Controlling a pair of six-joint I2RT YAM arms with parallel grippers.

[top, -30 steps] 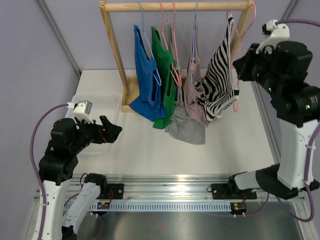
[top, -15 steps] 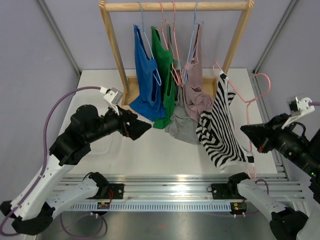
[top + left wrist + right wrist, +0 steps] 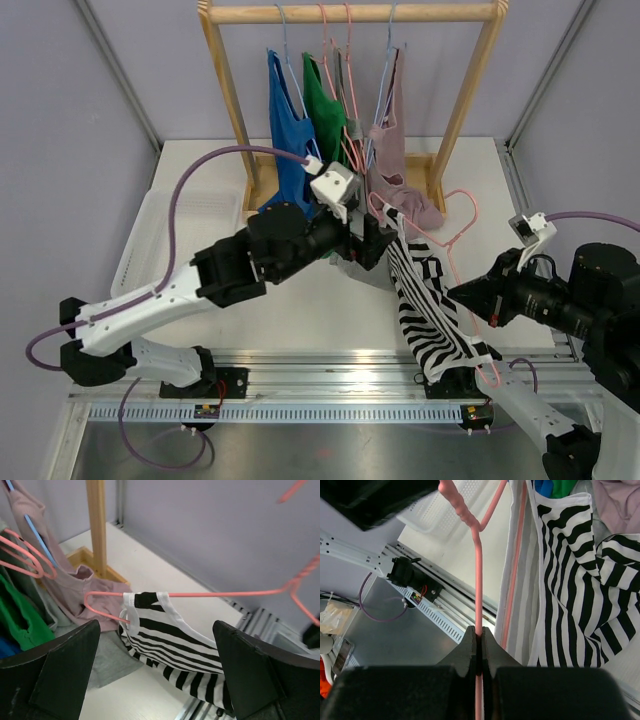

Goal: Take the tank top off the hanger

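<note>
The black-and-white striped tank top (image 3: 425, 305) hangs on a pink hanger (image 3: 455, 235), held off the rack above the table's front right. My right gripper (image 3: 472, 297) is shut on the hanger's wire, which the right wrist view shows pinched between its jaws (image 3: 479, 635), with the striped top (image 3: 570, 580) beside it. My left gripper (image 3: 385, 240) is open next to the top's upper end. In the left wrist view the top (image 3: 175, 645) and its strap on the hanger (image 3: 215, 594) lie between the wide-open left gripper (image 3: 156, 630), with no contact visible.
A wooden rack (image 3: 350, 12) at the back holds a blue top (image 3: 290, 150), a green top (image 3: 325, 115) and a mauve top (image 3: 395, 170) on hangers. A white basket (image 3: 150, 230) sits at the left. A metal rail (image 3: 330, 385) runs along the front edge.
My right gripper has carried the hanger with the striped top off the rack, down and toward the front. My left arm has swung right and reached up to the top's upper end.
</note>
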